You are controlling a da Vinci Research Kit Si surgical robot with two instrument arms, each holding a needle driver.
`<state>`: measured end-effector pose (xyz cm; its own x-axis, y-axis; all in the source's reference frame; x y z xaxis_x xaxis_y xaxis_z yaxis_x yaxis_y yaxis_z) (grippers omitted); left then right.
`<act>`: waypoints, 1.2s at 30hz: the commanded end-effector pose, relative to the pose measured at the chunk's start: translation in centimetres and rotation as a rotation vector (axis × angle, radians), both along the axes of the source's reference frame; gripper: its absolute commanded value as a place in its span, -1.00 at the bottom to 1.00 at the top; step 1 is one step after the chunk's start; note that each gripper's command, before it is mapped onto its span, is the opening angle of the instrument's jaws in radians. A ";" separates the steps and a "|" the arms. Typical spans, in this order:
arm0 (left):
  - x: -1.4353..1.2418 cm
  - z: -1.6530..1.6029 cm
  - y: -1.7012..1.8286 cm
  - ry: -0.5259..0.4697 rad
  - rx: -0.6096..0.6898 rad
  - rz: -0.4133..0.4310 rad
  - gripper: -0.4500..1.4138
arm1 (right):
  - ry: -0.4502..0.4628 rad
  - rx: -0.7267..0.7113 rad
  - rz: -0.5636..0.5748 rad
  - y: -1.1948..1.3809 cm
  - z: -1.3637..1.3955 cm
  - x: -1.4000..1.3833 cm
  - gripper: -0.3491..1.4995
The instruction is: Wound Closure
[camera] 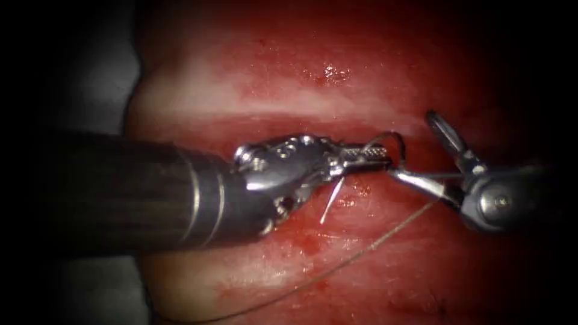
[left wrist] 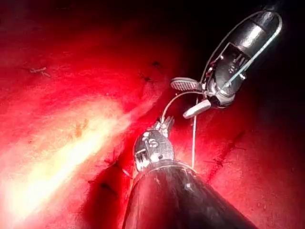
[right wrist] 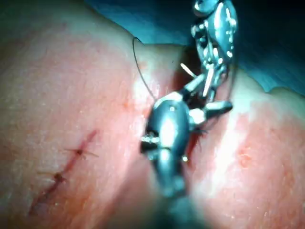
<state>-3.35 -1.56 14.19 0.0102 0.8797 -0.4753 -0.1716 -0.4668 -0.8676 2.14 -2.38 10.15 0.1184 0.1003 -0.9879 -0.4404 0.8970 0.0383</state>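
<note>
My left tool (camera: 379,157) comes in from the left and lies over the cut (camera: 205,133) in the tissue (camera: 313,90). Its jaws are shut on the curved needle (camera: 392,135) near the middle of its curve. One bright end (camera: 331,203) points down over the tissue; the dark arc rises beyond the jaws. The needle looks free of the tissue. My right tool (camera: 411,143) stands open at the right, its lower jaw close to the needle's arc, holding nothing. Both tools meet in the left wrist view: left tool (left wrist: 166,124), right tool (left wrist: 190,97), needle (left wrist: 174,100).
Thread (camera: 361,250) trails from under the right tool down and left across the tissue. Dark finished stitches (left wrist: 114,164) cross the cut in the left wrist view, and others (right wrist: 81,152) show in the right wrist view. Red fluid wets the tissue (camera: 328,73).
</note>
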 end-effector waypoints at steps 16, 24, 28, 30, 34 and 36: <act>-0.13 0.10 -0.24 -0.009 0.002 0.024 -1.00 | -0.007 -0.038 0.008 -0.06 -0.09 0.17 0.34; -0.22 0.04 -0.33 -0.008 0.002 0.051 -1.00 | -0.016 -0.067 0.019 -0.07 -0.12 0.24 0.20; -0.24 0.03 -0.33 -0.014 0.001 0.056 -1.00 | -0.033 -0.097 0.020 -0.09 -0.14 0.22 -0.27; -0.23 0.03 -0.33 -0.016 0.001 0.057 -1.00 | -0.045 -0.105 0.024 -0.10 -0.14 0.20 -0.67; -0.21 0.02 -0.32 -0.017 0.002 0.058 -1.00 | -0.065 -0.125 0.047 -0.10 -0.19 0.10 -1.00; -0.21 0.03 -0.32 -0.018 0.002 0.058 -1.00 | -0.057 -0.126 0.054 -0.08 -0.22 0.07 -0.96</act>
